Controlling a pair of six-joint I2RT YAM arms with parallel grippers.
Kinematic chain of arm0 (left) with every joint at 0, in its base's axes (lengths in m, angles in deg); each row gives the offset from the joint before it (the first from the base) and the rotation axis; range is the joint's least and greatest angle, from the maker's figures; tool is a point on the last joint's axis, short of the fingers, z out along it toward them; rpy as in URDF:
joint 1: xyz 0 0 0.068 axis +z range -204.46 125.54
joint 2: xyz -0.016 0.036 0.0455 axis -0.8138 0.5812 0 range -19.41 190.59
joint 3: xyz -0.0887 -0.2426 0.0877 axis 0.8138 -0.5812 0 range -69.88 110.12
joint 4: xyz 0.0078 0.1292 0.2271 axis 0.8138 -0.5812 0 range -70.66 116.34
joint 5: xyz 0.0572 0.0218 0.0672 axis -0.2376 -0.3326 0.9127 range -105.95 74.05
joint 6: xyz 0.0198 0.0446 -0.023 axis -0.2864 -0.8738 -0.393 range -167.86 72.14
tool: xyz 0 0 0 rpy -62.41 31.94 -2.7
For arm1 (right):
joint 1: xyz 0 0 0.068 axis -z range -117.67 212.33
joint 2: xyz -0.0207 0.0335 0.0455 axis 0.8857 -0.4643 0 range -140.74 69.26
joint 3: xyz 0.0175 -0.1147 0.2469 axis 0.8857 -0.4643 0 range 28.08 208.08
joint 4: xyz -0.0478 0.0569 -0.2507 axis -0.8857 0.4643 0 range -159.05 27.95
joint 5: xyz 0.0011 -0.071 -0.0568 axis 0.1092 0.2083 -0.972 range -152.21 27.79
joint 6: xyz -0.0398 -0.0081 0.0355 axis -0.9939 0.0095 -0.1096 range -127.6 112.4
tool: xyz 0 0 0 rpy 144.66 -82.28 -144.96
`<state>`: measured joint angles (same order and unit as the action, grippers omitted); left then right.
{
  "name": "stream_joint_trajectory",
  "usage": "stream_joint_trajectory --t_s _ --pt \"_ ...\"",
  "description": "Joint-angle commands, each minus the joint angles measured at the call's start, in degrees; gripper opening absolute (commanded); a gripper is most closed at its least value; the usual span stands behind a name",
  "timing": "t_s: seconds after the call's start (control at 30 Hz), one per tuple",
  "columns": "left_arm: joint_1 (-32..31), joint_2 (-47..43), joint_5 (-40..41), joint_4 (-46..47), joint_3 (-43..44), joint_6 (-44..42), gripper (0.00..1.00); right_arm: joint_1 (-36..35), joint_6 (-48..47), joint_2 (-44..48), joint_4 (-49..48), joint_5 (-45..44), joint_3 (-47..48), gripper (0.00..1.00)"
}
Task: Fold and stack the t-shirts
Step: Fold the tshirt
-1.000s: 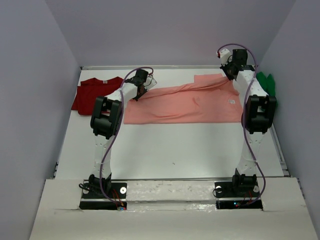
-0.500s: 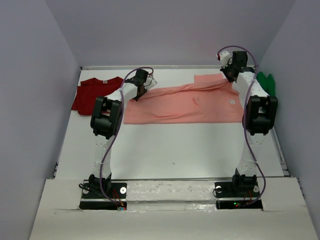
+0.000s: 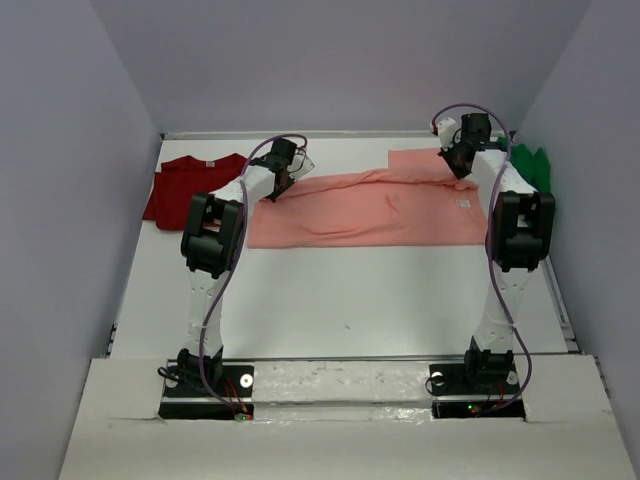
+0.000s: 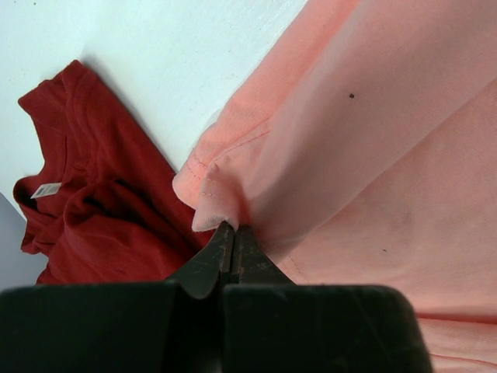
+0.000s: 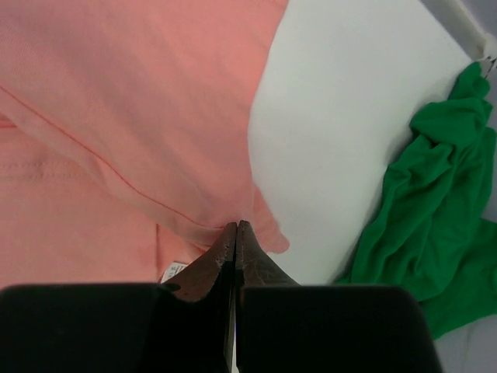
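The salmon-pink t-shirt lies spread across the far middle of the table, its upper edge lifted between the two arms. My left gripper is shut on a hemmed corner of the salmon-pink t-shirt at its left end. My right gripper is shut on the salmon-pink t-shirt at a corner of its right end, above a small white label. The dark red t-shirt with a neck label lies crumpled at the far left. The bright green t-shirt is bunched at the far right.
The table's back rail and the purple side walls close in the work area. Bare white table surface stretches from the shirt to the arm bases.
My right gripper has moved slightly down and back with its corner of the salmon-pink shirt. The left arm has stayed in place.
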<state>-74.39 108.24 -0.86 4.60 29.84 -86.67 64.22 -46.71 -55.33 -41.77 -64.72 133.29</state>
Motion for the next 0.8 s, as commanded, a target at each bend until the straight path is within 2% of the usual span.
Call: stream_joint_trajectory --t_s 0.0,0.23,0.77 --pt "-0.47 -2.67 1.26 -1.2 -0.58 -1.1 0.0 -0.48 0.79 3.66 2.15 1.98 -1.58 0.0" --pt "-0.64 -3.46 2.13 0.55 -1.46 -0.66 0.0 -1.54 0.7 0.41 4.35 1.8 -1.59 0.0" --pt "0.41 -3.73 16.37 11.45 -1.99 -6.89 0.0 -2.07 -0.26 -1.26 6.46 -0.4 -1.5 0.0"
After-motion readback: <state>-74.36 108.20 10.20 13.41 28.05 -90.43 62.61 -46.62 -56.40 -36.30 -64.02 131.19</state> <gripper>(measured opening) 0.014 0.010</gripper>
